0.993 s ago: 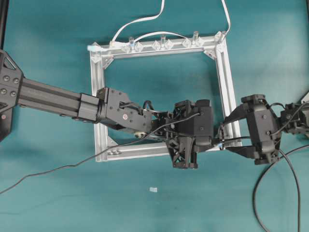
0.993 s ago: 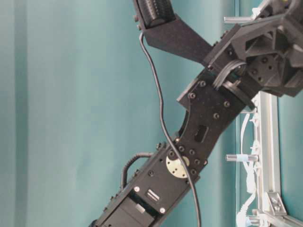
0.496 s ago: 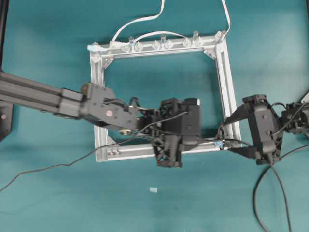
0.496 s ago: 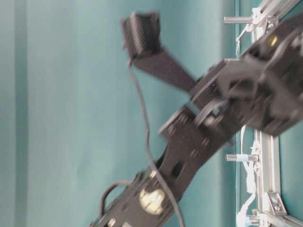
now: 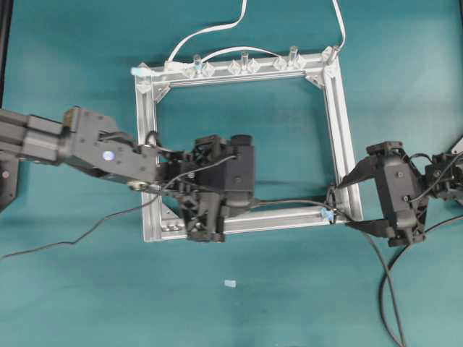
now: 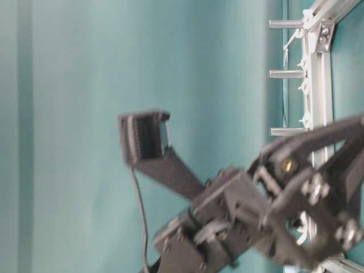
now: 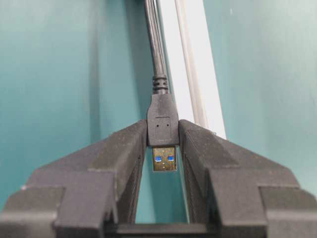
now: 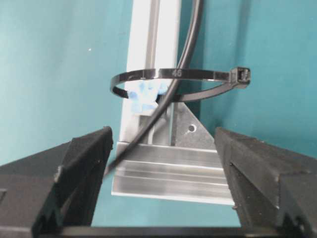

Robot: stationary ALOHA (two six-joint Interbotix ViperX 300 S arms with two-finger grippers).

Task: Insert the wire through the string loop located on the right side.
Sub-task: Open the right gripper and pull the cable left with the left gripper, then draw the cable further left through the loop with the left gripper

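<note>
While ribbed fingers (image 7: 198, 148) pinch it, the wire (image 7: 162, 119) threads the string loop (image 8: 198, 74).

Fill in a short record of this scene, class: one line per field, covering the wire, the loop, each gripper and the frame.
wire: black wire passes through the string loop; its plug sits between the left gripper's fingers
string loop: dark string loop by the frame's lower right corner, with a light-blue bit at its base
left gripper: left gripper shut on the plug, over the frame's bottom rail
right gripper: right gripper open, facing the loop, holding nothing
frame: aluminium frame lying flat on the teal table
</note>
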